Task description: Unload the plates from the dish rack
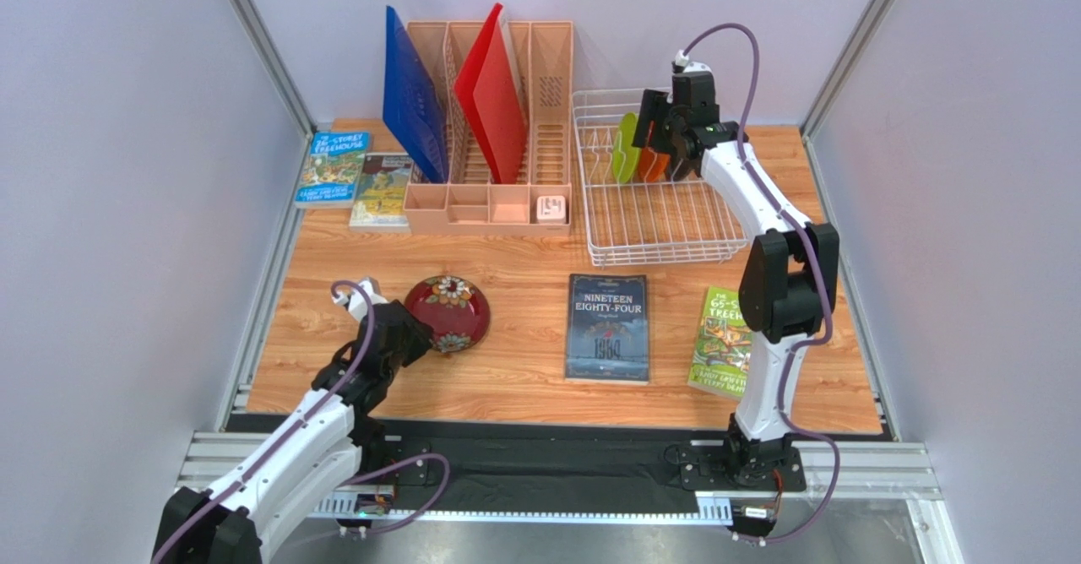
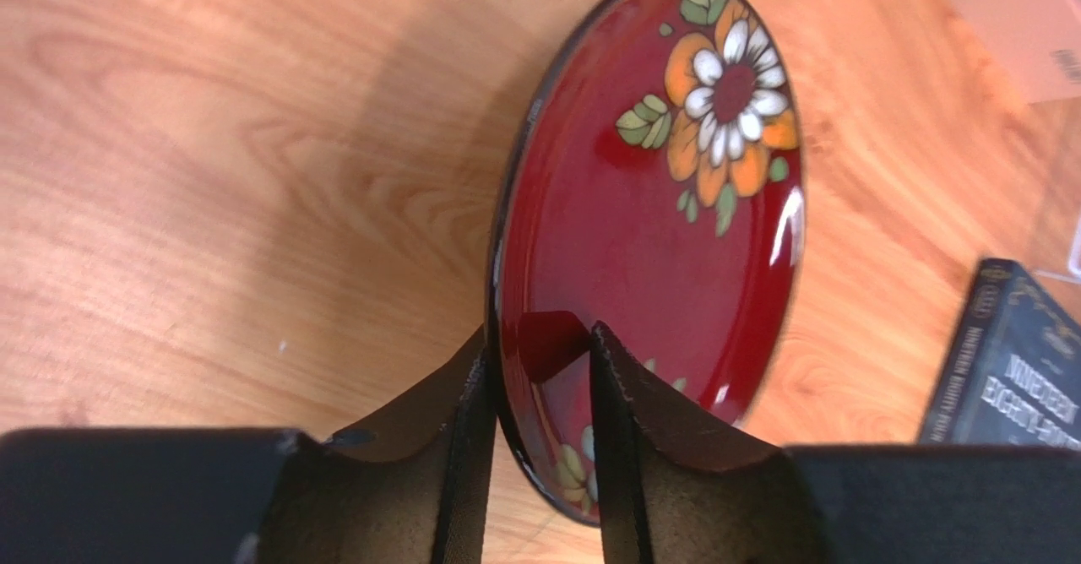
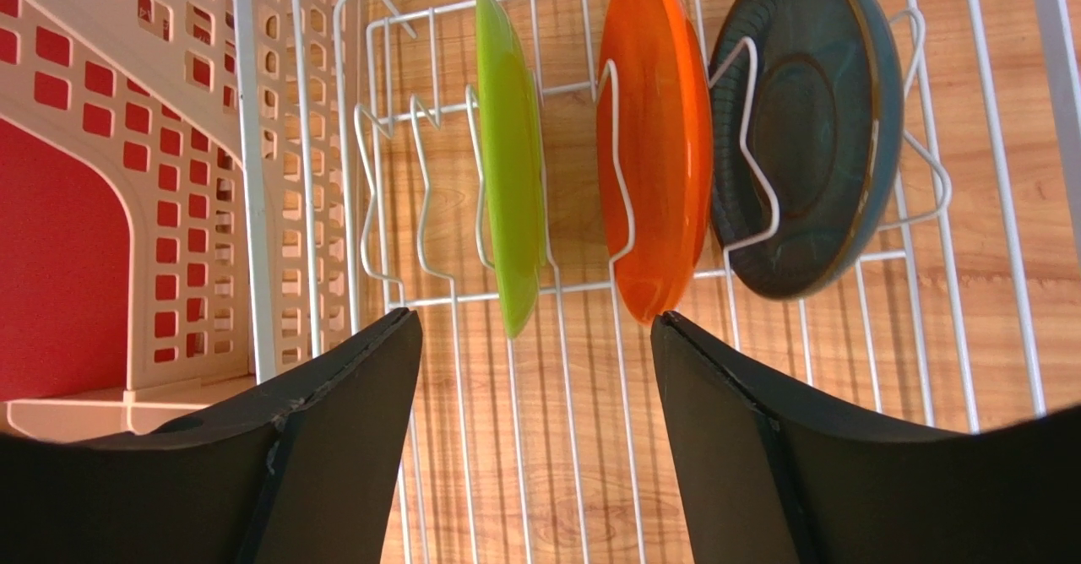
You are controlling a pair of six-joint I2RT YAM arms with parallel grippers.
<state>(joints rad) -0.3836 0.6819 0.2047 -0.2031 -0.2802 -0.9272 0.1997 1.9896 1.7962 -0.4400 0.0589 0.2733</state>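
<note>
Left hand (image 2: 537,336) fingers apart, straddling rim of red floral plate (image 2: 635,210) lying on worktop (image 2: 190,146), lower left overhead. Right hand (image 3: 533,321) wide open above dish rack (image 1: 660,258), upper right, facing lime green plate (image 3: 511,159) and orange plate (image 3: 654,146). Risk: a fingertip nudges the neighbouring plate, toppling it.

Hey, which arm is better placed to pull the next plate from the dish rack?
Right. The right gripper, open, hangs over the dish rack facing the lime green plate; the left gripper is far off, straddling the red floral plate.
</note>
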